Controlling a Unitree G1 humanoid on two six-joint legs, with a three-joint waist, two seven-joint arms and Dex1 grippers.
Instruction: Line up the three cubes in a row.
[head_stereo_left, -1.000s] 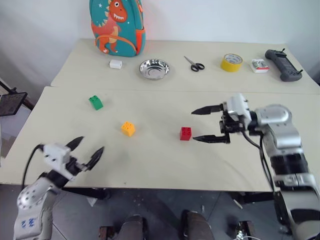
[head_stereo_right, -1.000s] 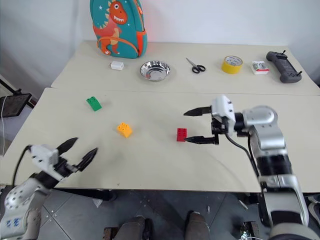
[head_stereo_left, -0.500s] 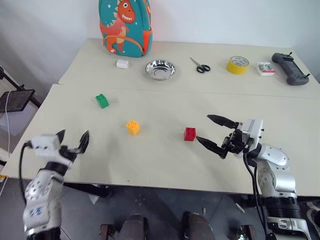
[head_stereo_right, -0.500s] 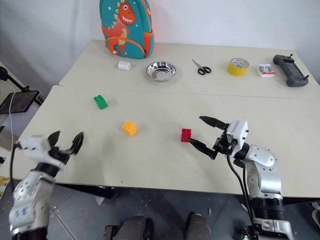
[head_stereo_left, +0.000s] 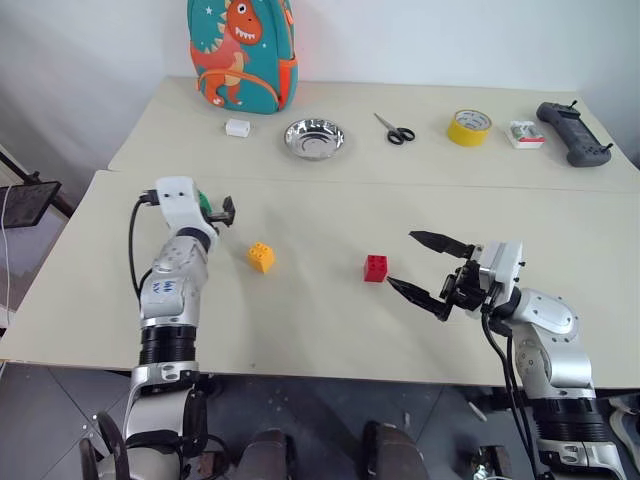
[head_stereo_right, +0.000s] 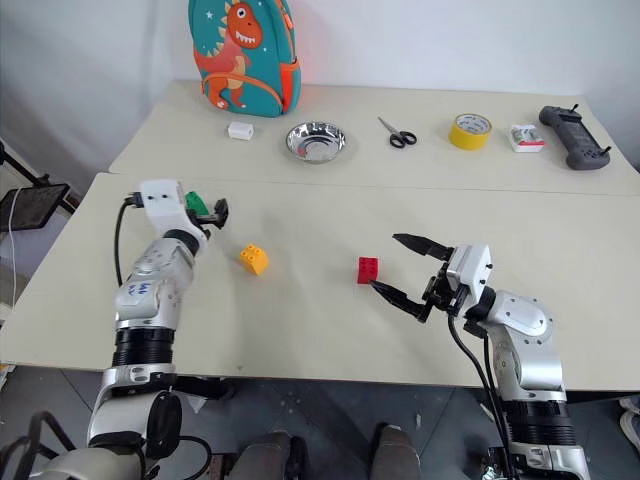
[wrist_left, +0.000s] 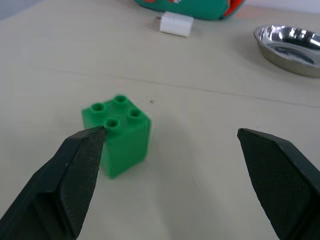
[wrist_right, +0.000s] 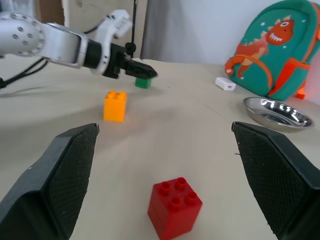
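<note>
At green cube (wrist_left: 118, 132) | left fingers (wrist_left: 82, 170) apart | right fingers (wrist_right: 65, 172) apart near red cube (wrist_right: 174, 206)

Two beige tables (head_stereo_left: 330, 330) butted together, seam running across. Plain white wall (head_stereo_left: 420, 35) behind the far table. Grey floor (head_stereo_left: 330, 410) below the near edge.

Probably a robot test lab: plain pale tables (head_stereo_left: 560, 215) against a white wall, strewn with assorted props.
</note>
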